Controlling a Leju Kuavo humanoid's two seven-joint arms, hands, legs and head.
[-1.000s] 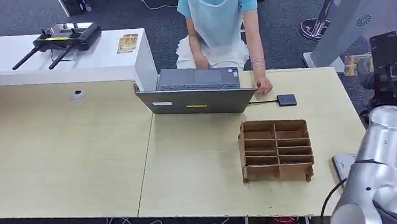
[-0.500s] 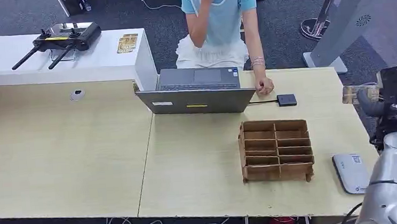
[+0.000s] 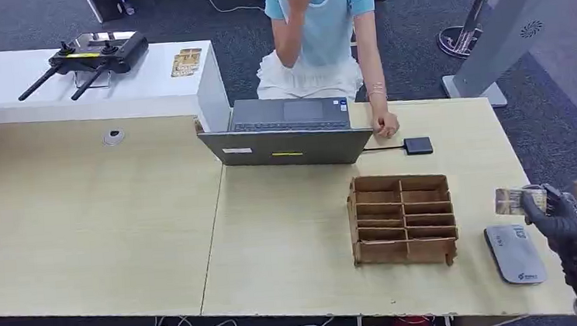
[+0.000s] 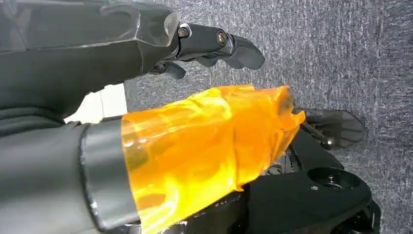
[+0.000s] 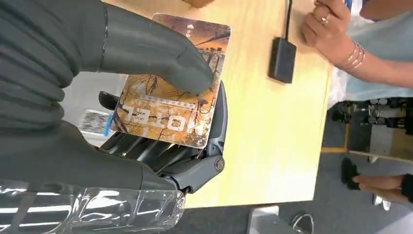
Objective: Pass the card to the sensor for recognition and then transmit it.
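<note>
My right hand [image 3: 566,219] holds a brown printed hotel card [image 3: 510,201] at the table's front right corner. In the head view the card hovers just above the far end of a flat grey sensor pad [image 3: 514,253] lying on the table. Up close, the thumb [image 5: 160,53] presses the card [image 5: 173,105] onto the dark fingers [image 5: 195,161] beneath, and a bit of the sensor [image 5: 92,122] peeks out below the hand. My left hand [image 4: 209,44] hangs over grey carpet, holding nothing, its thumb wrapped in orange film.
A cardboard divider box [image 3: 402,218] stands left of the sensor. Behind it are an open laptop [image 3: 287,136] and a small black box [image 3: 418,146] on a cable. A seated person rests a hand [image 3: 384,127] on the table's far edge. A controller [image 3: 90,58] lies on the white counter.
My right arm has come down from high at the right edge to low over the front right corner, bringing the card above the sensor. The person has raised one hand to the face.
</note>
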